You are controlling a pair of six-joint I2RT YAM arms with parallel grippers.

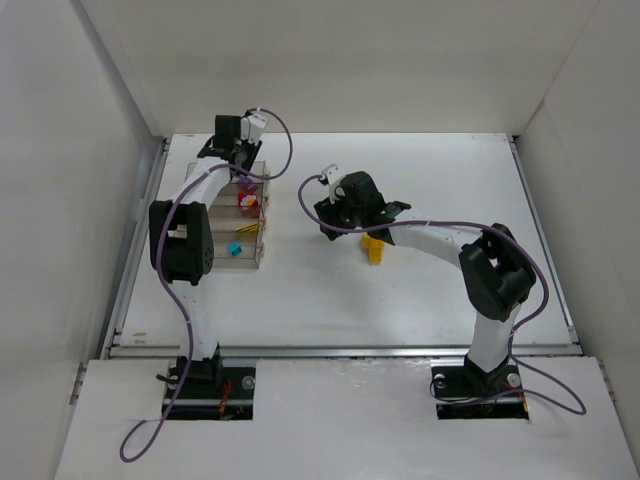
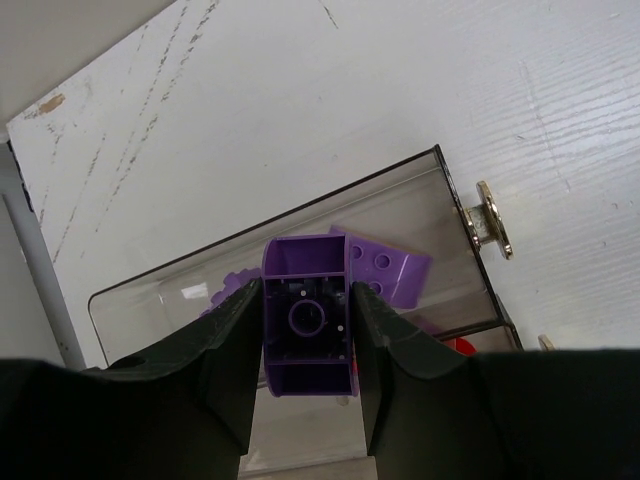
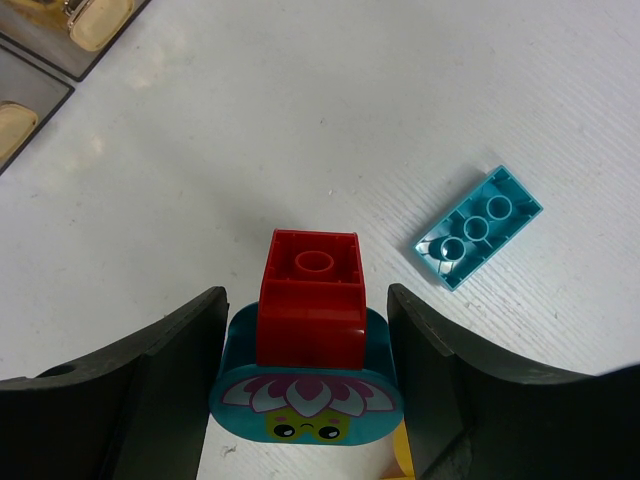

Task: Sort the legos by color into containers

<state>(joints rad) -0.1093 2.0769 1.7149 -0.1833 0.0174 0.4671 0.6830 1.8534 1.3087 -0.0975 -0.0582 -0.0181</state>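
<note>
Left claw has a purple brick pinched between its dark fingers, hollow underside facing the camera. Right behind it is a clear smoky bin with more purple in it, including a flat studded purple piece. There's a yellowish tab on the bin's right end, a bit of red just past it, and a scuffed white tabletop.

No words, numbers or brand marks can be read anywhere. The only printed mark is a picture, not lettering. It is a pink-and-white petalled flower with a small yellow-green face, on the front of the teal rounded brick, just below the red brick.
</note>
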